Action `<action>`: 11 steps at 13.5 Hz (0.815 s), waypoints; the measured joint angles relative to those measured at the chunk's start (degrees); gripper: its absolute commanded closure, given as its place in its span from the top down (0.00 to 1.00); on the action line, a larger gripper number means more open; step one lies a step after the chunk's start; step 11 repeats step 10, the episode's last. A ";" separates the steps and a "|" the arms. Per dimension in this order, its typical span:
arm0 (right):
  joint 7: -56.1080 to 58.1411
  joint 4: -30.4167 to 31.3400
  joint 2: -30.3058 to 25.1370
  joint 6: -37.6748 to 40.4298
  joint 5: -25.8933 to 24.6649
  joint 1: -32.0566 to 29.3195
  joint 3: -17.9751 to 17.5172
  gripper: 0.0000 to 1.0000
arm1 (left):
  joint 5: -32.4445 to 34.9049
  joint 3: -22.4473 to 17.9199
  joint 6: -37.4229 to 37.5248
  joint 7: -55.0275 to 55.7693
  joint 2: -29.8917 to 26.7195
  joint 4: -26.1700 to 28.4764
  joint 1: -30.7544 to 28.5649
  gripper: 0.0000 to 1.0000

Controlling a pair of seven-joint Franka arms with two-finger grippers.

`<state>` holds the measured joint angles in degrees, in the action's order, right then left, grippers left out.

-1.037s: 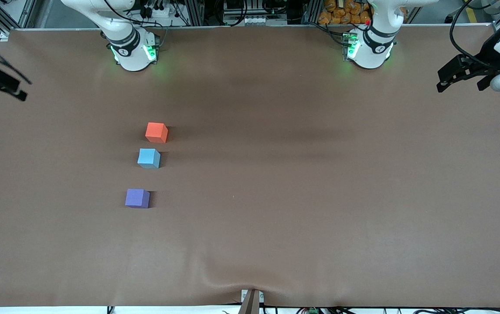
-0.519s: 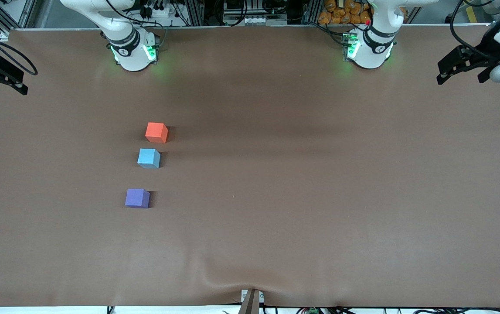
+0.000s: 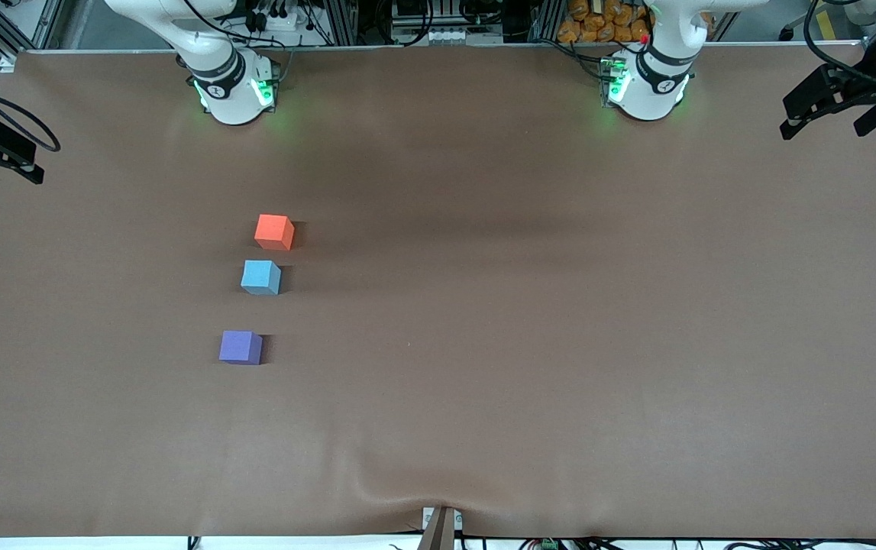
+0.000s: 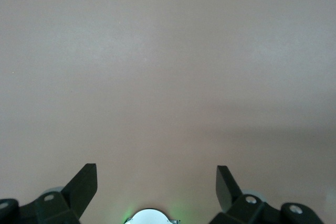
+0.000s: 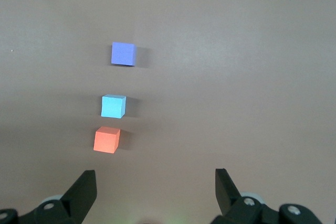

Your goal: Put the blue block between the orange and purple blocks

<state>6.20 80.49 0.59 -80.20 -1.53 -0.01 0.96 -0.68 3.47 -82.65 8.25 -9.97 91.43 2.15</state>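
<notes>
The blue block (image 3: 260, 276) is a cube with no long axis, turned slightly askew on the table (image 3: 560, 344). It sits between the orange block (image 3: 274, 231), just farther from the camera, and the purple block (image 3: 240, 347), nearer. The left gripper (image 4: 156, 182) and right gripper (image 5: 155, 182) hover with fingers spread wide, holding nothing, each above its own end of the table, well apart from the blue block.
</notes>
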 measured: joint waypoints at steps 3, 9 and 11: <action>0.00 -0.02 0.00 0.00 0.15 0.00 0.00 1.00 | 0.00 0.00 0.00 0.00 0.01 -0.02 0.00 1.00; 0.00 -0.02 0.00 0.00 1.47 0.00 0.01 1.00 | 0.00 -0.01 0.01 0.00 0.01 -0.03 -0.01 1.00; 0.00 -0.02 0.00 0.01 1.62 0.00 0.04 1.00 | 0.00 -0.01 0.01 0.00 0.01 -0.03 -0.01 1.00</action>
